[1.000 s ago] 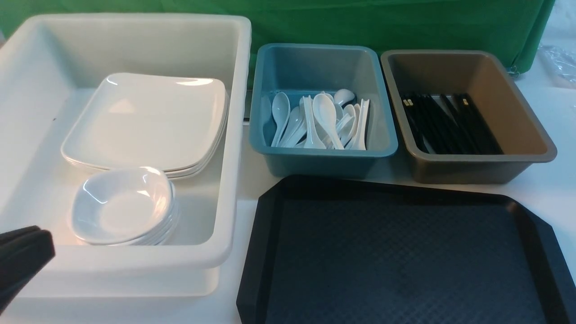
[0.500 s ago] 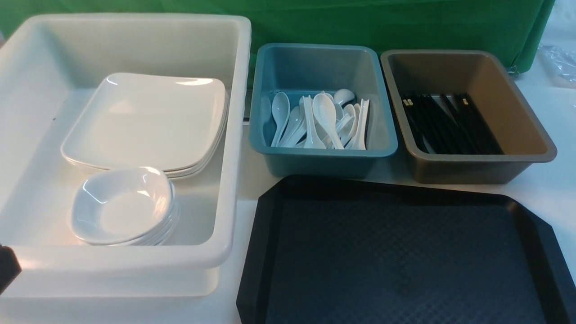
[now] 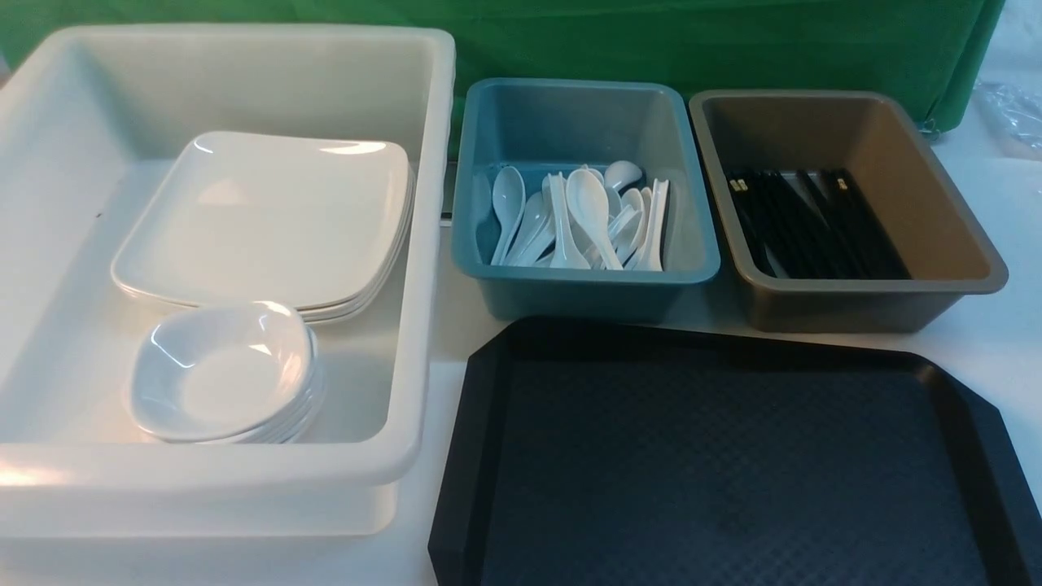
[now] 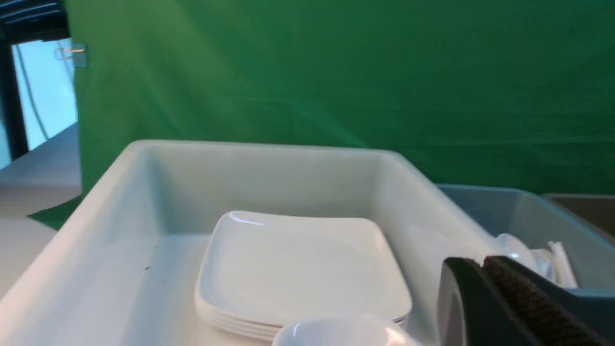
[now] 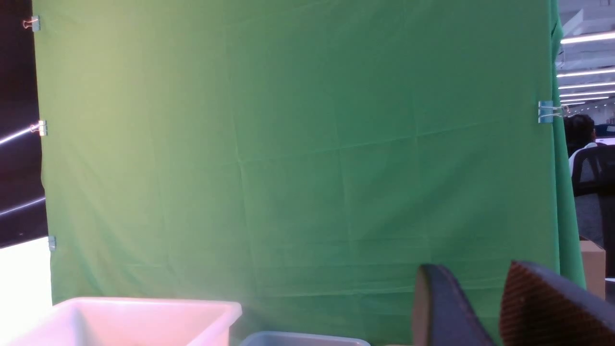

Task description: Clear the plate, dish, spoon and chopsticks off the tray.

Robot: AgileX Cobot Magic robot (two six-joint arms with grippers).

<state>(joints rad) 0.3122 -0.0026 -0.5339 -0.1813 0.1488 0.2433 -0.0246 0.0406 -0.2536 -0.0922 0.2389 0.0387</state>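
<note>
**A:** Where's the tray (image 3: 733, 456)?

**B:** Right up front, the black one with the cut-off corners. Its diamond-textured floor is bare.

**A:** And the plate (image 3: 260, 220)?

**B:** On top of a stack of the same square-ish white plates, inside the big white tub (image 3: 423, 244) to the left of the tray. Nearer us in that tub sits a stack of small white dishes (image 3: 220, 374), just touching the front edge of the plate pile.

**A:** The spoon?

**B:** I can't pick out one. There's a heap of white soup spoons (image 3: 582, 216) in the blue tub (image 3: 586, 281) behind the tray. Just beside it on the right is the brown tub (image 3: 969, 244) with black chopsticks (image 3: 814, 220) lying along its floor, gold bands at the far ends.

**A:** What about the grippers?

**B:** Neither shows from the front. The left gripper (image 4: 480, 278) appears only in its own wrist camera, at the near corner over the white tub; its two dark fingers look pressed together, nothing between them. The right gripper (image 5: 480, 307) is raised facing the green backdrop (image 5: 288, 168), its fingers (image 5: 543, 307) apart with a clear gap, holding nothing.
</note>
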